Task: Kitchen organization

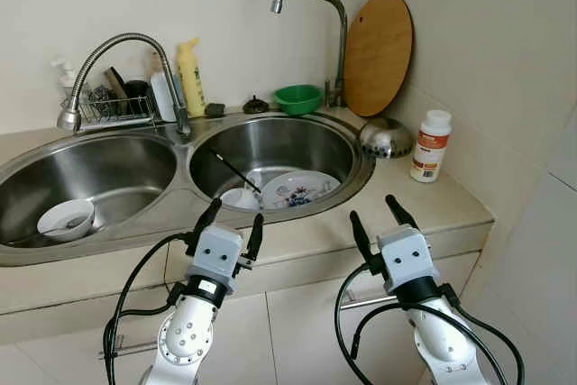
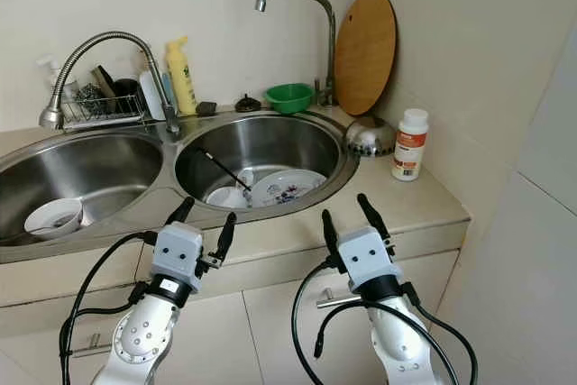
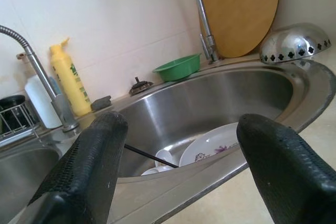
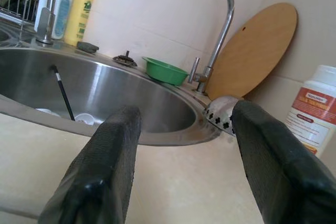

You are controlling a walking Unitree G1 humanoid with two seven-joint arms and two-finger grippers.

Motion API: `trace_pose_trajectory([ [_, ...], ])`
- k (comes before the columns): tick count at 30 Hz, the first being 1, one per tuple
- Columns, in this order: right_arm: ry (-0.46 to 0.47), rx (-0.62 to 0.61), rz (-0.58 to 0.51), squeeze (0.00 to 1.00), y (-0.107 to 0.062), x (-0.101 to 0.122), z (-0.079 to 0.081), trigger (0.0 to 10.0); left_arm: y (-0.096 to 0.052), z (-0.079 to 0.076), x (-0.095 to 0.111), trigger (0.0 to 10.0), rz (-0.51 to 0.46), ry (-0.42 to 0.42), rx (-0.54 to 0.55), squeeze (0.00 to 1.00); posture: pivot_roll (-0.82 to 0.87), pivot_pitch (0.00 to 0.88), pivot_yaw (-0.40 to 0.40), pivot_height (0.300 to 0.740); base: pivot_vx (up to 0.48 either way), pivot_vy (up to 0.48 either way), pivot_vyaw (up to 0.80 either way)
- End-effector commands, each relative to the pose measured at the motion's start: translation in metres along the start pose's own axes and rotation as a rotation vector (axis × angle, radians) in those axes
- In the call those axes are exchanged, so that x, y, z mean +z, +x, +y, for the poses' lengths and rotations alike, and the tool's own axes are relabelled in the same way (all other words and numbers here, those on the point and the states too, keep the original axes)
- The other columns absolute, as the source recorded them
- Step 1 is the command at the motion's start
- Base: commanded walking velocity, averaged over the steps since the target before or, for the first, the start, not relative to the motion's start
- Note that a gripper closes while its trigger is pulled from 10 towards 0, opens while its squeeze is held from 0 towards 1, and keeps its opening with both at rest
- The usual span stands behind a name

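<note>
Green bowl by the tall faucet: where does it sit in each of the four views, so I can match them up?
Left eye view: green bowl on the back ledge behind the right basin.
Right eye view: same ledge, just left of the tall faucet.
Left wrist view: above the basin, between the fingers.
Right wrist view: middle of the picture.
Shared landmark: the round wooden cutting board leaning on the wall.

Left sink basin [image 1: 135, 164] cut off by frame's left edge. Dish rack [image 1: 115, 110] contents too small to identify. White bottle [image 1: 431, 145] label unreadable. Patterned plate [image 1: 300, 190] partly hidden behind the right basin's near rim [image 3: 210, 163] in left wrist view.
</note>
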State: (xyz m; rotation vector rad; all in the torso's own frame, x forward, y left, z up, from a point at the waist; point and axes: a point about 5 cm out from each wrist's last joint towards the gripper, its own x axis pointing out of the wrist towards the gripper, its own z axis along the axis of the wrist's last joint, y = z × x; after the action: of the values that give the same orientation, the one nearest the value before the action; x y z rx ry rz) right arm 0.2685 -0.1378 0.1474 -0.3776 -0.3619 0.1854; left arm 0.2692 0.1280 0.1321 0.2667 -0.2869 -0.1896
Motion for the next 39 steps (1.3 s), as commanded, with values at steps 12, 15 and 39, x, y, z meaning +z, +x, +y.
trace_pose_trajectory([
  [12, 0.041, -0.021, -0.050, 0.00, 0.012, 0.006, 0.002, 10.0, 0.005, 0.016, 0.024, 10.0, -0.143, 0.083, 0.043, 0.00, 0.01, 0.000, 0.021, 0.740, 0.000, 0.311, -0.05],
  [15, 0.029, -0.054, -0.063, 0.00, 0.014, 0.008, -0.003, 10.0, 0.005, 0.017, 0.026, 10.0, -0.169, 0.109, 0.047, 0.00, 0.01, 0.000, 0.021, 0.740, 0.000, 0.160, -0.80],
  [39, -0.024, -0.089, -0.051, 0.00, 0.014, 0.005, -0.009, 10.0, 0.001, 0.004, 0.012, 10.0, -0.104, 0.070, -0.038, 0.00, -0.01, 0.000, 0.025, 0.740, 0.000, -0.026, -0.80],
])
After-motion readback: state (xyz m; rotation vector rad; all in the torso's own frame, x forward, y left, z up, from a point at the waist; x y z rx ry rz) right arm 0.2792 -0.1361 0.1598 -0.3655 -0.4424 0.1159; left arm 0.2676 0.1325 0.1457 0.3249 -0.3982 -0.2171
